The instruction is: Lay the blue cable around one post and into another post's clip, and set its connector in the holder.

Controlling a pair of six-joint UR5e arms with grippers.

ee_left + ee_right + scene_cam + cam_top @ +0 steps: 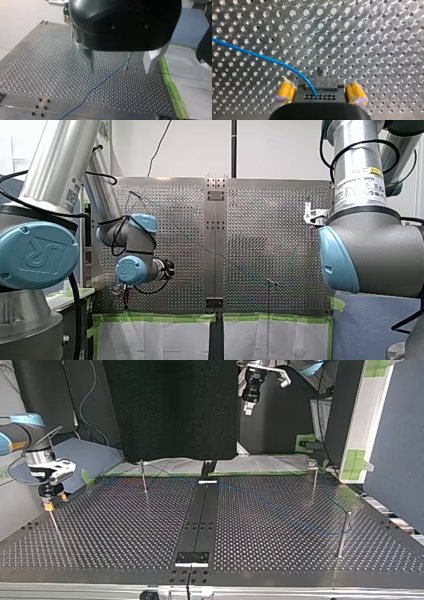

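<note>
In the right wrist view my right gripper (320, 84) is closed, its yellow pads (285, 91) against either side of a black connector (324, 96). The blue cable (262, 57) enters the connector's top and runs off across the perforated plate. The top view has this gripper (48, 496) at the left, over a thin holder post (54, 522). My left gripper (120, 63) hangs open above the plate with nothing between its metal fingers (88, 61). Under it the cable (100, 83) crosses the plate to a thin post (127, 67).
Thin posts stand on the plate in the top view: one at back left (144, 479), one with a clip at back right (313, 477), one near the right edge (343, 532). A black rail (200, 515) runs down the middle. Green tape (172, 87) marks the plate's border.
</note>
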